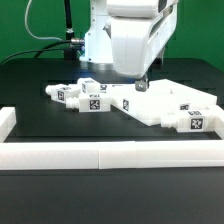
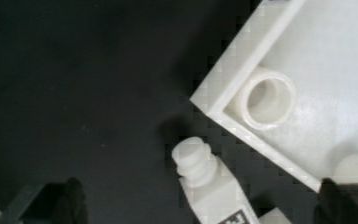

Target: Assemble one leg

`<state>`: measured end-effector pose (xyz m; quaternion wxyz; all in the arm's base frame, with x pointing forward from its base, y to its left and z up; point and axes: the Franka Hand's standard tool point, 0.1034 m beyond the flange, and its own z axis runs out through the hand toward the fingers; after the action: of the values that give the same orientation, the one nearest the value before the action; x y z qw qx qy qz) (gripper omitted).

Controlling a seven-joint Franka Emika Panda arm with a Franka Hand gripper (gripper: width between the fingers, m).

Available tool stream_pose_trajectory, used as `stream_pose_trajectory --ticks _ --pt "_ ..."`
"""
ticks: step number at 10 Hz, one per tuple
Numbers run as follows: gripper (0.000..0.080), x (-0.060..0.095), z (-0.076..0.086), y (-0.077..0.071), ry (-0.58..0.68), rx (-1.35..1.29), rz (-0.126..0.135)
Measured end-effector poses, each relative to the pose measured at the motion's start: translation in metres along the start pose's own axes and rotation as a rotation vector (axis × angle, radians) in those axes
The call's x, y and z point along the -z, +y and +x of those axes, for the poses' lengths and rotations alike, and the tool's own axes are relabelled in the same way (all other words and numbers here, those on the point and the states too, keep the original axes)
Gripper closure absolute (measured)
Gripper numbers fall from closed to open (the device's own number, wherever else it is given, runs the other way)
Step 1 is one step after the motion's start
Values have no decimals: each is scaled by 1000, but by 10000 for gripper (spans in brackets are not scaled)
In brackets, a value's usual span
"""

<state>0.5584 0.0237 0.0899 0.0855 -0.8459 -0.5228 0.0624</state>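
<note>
My gripper [image 1: 140, 86] hangs low over the table's middle, above a corner of the large white panel [image 1: 170, 104]. In the wrist view the gripper [image 2: 208, 205] is open, its dark fingers [image 2: 60, 203] wide apart. A white leg [image 2: 204, 180] with a fiducial tag lies on the black table between them, touched by neither. It rests just off the panel's corner [image 2: 318, 60], near a round hole [image 2: 265, 97]. In the exterior view this leg [image 1: 124, 103] lies at the panel's right front.
Three more tagged legs [image 1: 66, 96] [image 1: 94, 100] lie to the exterior view's left. A white wall [image 1: 100, 156] borders the table's front and left side [image 1: 8, 120].
</note>
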Motion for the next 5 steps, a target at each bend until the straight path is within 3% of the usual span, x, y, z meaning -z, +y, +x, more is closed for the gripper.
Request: stream_pose_trajectory --ticks 5 --pt "150 0 0 1 1 3 -8"
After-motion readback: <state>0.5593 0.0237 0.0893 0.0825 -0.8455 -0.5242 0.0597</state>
